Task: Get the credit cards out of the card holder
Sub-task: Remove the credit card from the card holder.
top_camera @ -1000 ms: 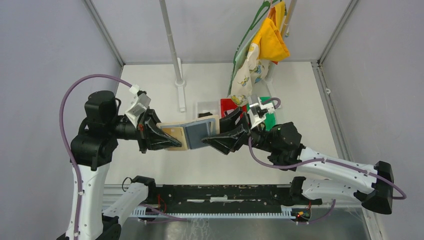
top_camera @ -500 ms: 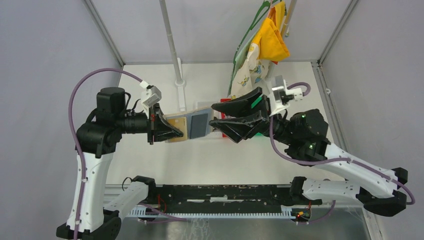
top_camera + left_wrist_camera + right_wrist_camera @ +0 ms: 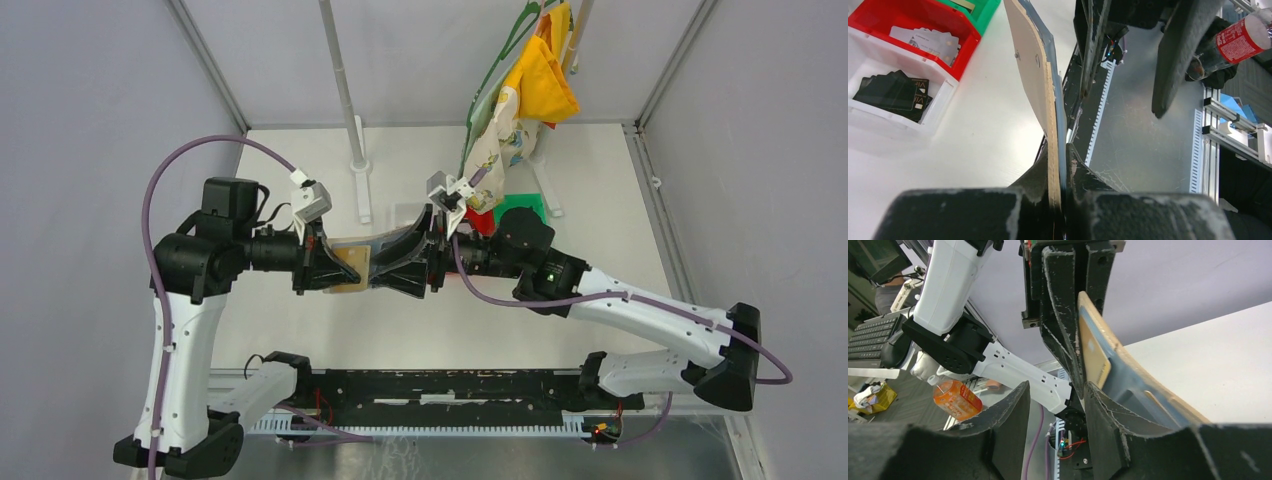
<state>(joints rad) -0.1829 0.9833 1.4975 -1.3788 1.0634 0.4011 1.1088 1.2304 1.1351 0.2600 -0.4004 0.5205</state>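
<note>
My left gripper (image 3: pixel 338 268) is shut on one end of the tan card holder (image 3: pixel 352 266) and holds it above the table. In the left wrist view the holder (image 3: pixel 1035 75) stands edge-on, pinched at my left gripper (image 3: pixel 1058 152). My right gripper (image 3: pixel 380 264) is open at the holder's other end. In the right wrist view my right gripper (image 3: pixel 1055 392) has nothing between its jaws. The holder's blue-grey panel (image 3: pixel 1130 372) lies beside one finger (image 3: pixel 1108 425), with a tan-yellow item (image 3: pixel 1093 357) in a pocket. Pale credit cards (image 3: pixel 928 37) lie in a red bin (image 3: pixel 908 15).
A white bin (image 3: pixel 933 107) with dark cards (image 3: pixel 893 92) stands beside the red bin, and a green bin (image 3: pixel 528 207) lies behind it. Patterned and yellow cloths (image 3: pixel 515 110) hang at the back right. A white post (image 3: pixel 350 110) stands at the back centre.
My right arm moved a little left at the holder's free end, jaws still open. My left gripper kept its hold on the holder.
</note>
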